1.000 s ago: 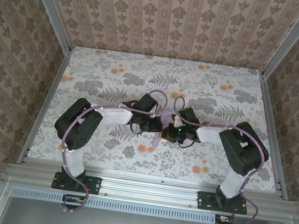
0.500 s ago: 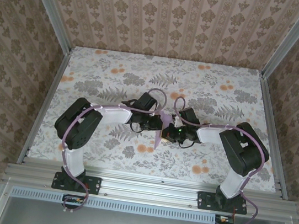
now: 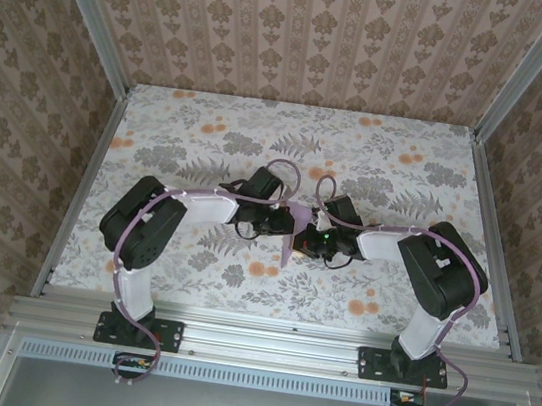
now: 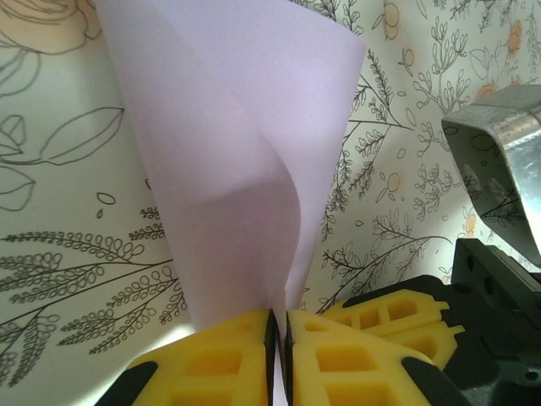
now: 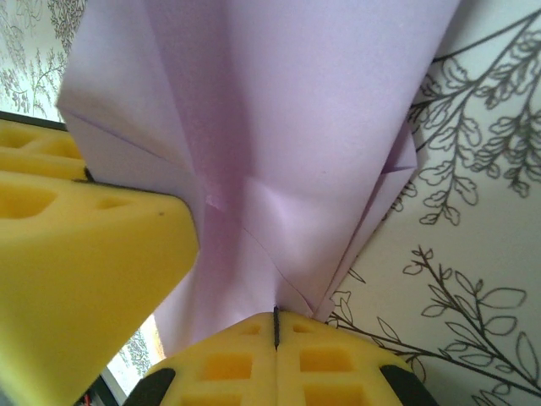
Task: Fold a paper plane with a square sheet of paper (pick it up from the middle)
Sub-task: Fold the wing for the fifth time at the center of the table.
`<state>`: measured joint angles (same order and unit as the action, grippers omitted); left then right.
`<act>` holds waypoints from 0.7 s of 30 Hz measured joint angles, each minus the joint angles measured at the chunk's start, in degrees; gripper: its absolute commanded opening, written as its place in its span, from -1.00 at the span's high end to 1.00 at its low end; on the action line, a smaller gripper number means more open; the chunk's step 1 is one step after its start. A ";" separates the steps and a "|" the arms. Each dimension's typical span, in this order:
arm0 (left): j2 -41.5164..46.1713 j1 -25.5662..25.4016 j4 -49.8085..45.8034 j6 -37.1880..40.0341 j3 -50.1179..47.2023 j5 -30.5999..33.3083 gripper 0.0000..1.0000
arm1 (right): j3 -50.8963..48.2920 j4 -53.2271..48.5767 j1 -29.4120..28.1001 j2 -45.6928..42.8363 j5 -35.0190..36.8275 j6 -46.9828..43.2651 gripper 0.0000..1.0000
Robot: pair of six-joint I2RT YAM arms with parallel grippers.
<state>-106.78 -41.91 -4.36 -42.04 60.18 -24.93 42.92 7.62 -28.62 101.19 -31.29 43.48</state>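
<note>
Little has shifted in the last second. The left gripper [image 4: 279,328] and right gripper [image 5: 276,326] stay pinched tight on the creased square sheet of paper [image 3: 292,230], held between them over the floral tabletop [image 3: 211,124]. The fold looks unfinished.

1. No readable text, numbers, brands or signs in any view.
2. Square sheet of paper [image 4: 254,169]: plain lilac, no print.
3. Tabletop [image 3: 408,162]: floral pattern, no lettering.
</note>
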 measured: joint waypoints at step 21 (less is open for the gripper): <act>-3.10 -0.04 1.38 0.07 0.28 -1.77 0.68 | -1.40 -1.64 1.86 -5.84 2.86 0.17 0.75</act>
<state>-109.89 -41.95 -2.98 -41.98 60.47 -26.70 41.52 5.98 -26.76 95.35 -28.42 43.66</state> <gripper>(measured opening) 0.158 0.125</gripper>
